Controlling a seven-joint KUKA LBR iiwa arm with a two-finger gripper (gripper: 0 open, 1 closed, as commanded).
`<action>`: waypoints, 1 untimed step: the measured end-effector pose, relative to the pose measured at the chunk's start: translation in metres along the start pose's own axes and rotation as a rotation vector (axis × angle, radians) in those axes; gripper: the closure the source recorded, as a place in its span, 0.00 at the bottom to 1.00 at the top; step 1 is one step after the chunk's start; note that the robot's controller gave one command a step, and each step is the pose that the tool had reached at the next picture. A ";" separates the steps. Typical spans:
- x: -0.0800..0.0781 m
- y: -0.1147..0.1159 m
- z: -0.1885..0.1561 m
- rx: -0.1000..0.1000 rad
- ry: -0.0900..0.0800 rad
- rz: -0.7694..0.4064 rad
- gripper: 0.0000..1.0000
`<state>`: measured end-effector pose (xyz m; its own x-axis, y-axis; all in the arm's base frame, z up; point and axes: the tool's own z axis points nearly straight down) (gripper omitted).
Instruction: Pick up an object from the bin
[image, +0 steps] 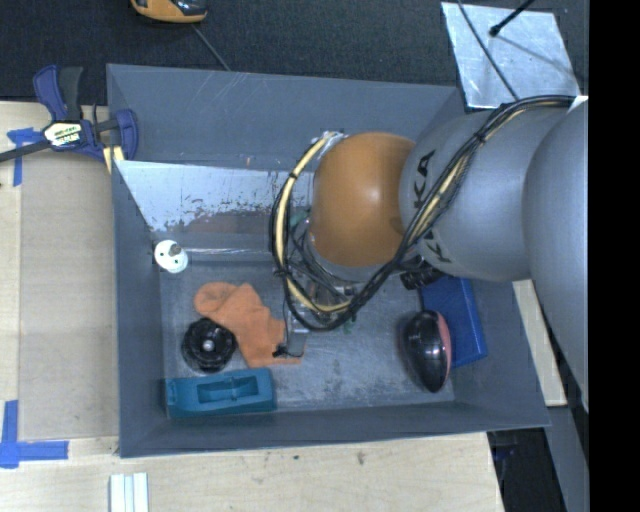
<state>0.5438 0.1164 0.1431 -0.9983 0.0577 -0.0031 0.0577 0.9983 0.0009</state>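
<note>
Sitting low at right edge of crumpled orange cloth (238, 310), centre-left of bin (136, 330) floor: fingers (296, 338) | spread or pinching: cannot tell | black round cap (208, 343), teal block (220, 392) just beside cloth | black mouse (425, 350) apart, right

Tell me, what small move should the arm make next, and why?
Probably ease straight down onto the orange cloth: the end effector sits at its right edge, while the black round knob and the teal block lie just beyond, so drifting left risks bumping them.
</note>
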 end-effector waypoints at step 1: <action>0.007 0.018 0.029 0.000 0.002 -0.008 0.00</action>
<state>0.5376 0.1344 0.1143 -0.9987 0.0502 -0.0011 0.0501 0.9987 0.0008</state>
